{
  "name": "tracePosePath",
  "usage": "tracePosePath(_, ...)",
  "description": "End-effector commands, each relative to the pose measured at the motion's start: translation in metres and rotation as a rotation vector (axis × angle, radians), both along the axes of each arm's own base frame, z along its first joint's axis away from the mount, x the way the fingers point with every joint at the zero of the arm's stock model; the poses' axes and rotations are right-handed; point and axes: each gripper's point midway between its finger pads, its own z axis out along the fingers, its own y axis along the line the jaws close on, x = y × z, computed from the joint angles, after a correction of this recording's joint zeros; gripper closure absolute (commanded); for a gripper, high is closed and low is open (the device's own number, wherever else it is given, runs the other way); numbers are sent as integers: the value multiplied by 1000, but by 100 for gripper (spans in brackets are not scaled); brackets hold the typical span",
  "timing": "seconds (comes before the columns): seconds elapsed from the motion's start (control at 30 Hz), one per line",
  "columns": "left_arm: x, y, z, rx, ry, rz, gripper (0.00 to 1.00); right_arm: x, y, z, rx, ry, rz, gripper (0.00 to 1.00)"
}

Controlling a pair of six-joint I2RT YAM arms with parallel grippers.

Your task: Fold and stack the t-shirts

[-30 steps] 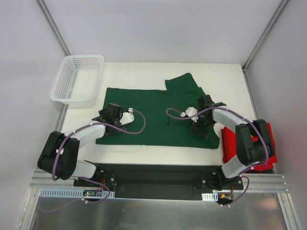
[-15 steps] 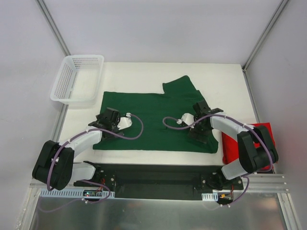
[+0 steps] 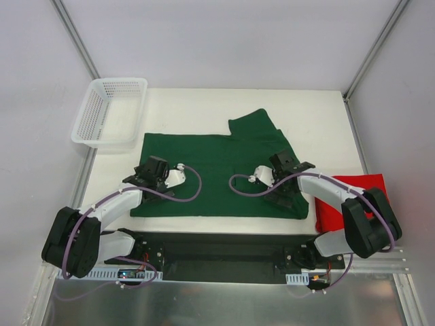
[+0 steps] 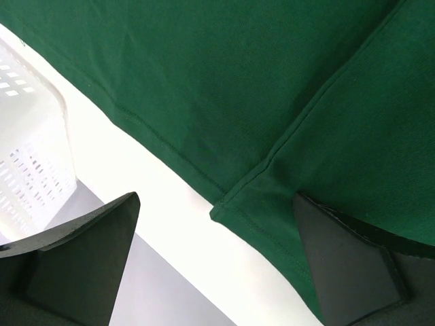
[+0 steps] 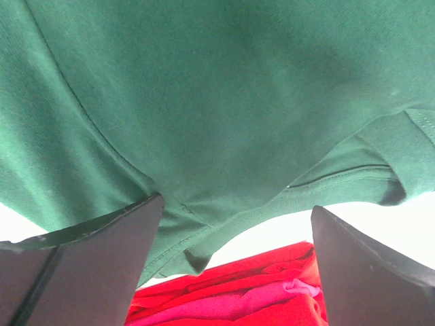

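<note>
Two grippers, left gripper (image 4: 214, 224) and right gripper (image 5: 234, 221), jaws wide, nothing held, low over left and right ends of green t-shirt (image 3: 217, 163), spread flat on counter (image 3: 204, 105). Red t-shirt (image 3: 329, 207) folded just beside, at right. Advised: close on both near corners together, cloth taken deep, then fold away evenly.

No legible txt, labels, brands or nos. in any view.
</note>
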Motion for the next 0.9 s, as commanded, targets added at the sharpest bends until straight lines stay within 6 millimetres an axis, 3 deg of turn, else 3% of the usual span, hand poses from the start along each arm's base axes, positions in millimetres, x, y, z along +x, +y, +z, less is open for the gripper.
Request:
tracePosePath(0.0, -71, 9, -40, 4, 282, 4, 1, -55, -8, -28, -20, 186, -26, 4)
tracePosePath(0.5, -70, 5, -39, 6, 294, 1, 1, -95, -20, -28, -127, 318, 94, 4)
tracePosePath(0.87, -88, 0, -39, -4, 365, -18, 1, -114, -27, -22, -156, 380, 122, 4)
